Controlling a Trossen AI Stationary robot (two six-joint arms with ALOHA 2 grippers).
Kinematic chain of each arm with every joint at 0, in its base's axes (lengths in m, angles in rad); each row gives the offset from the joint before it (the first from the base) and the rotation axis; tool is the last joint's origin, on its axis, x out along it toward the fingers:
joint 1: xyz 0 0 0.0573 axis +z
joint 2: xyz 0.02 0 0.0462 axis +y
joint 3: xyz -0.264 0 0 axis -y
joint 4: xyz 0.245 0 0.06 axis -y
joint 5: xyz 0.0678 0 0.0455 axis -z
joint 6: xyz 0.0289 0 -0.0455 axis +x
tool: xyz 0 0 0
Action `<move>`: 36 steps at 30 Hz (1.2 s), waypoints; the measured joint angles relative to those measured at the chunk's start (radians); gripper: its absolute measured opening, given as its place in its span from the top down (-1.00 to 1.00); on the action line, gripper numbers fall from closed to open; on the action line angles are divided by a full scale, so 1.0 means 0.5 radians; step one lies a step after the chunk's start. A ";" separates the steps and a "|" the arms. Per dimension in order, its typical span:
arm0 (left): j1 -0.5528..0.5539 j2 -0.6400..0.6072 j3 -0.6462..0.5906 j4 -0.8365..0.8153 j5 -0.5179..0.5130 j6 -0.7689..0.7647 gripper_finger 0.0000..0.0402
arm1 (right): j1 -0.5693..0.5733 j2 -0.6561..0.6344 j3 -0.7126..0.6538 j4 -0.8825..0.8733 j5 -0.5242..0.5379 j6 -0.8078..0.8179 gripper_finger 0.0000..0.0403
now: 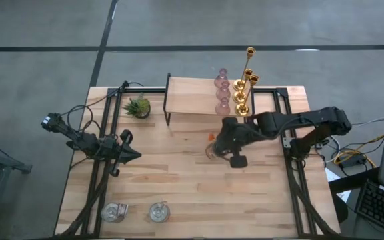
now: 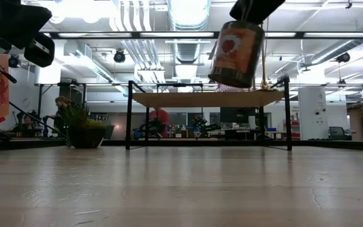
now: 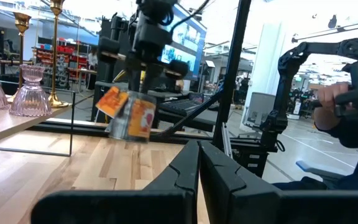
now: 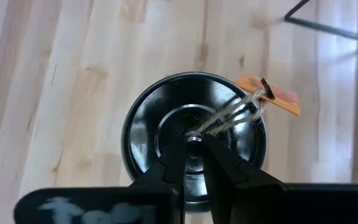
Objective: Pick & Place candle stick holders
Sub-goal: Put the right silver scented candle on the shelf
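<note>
**Silvery cup hangs from the right jaws above the table**

The right gripper [image 4: 194, 140] has its jaws pinched shut on the string tied to a silvery glass cup [image 2: 236, 53], which hangs tilted, clear of the table [image 1: 179, 187], in front of the raised wooden shelf [image 1: 192, 97]. An orange tag [image 4: 272, 96] is tied to the cup by a string; it bears a red mark, but no writing can be read.

On the shelf stand three pink glass holders [image 1: 222, 90] in a row, with three gold stems [image 1: 245, 87] just beside them. Two more silvery cups [image 1: 135, 212] sit near the table's front edge. The left gripper [image 1: 133, 155] waits with jaws closed and empty over the table's left side, near the small green plant [image 1: 138, 107].
</note>
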 joint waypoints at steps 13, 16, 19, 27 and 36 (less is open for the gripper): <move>0.000 0.000 0.000 -0.001 0.000 0.000 0.92 | -0.139 0.013 0.085 0.258 0.008 0.074 0.89; 0.000 0.000 0.000 0.000 0.000 0.000 0.92 | -0.171 0.051 0.102 0.271 0.031 0.076 0.89; 0.001 0.000 0.000 -0.001 0.000 0.000 0.92 | -0.211 0.130 0.161 0.289 0.043 0.106 0.89; 0.000 0.000 0.000 -0.002 0.000 0.000 0.92 | -0.300 0.379 0.454 0.185 0.078 0.114 0.89; 0.000 0.000 0.000 -0.002 0.000 0.000 0.92 | -0.450 0.501 0.840 -0.061 0.228 0.171 0.89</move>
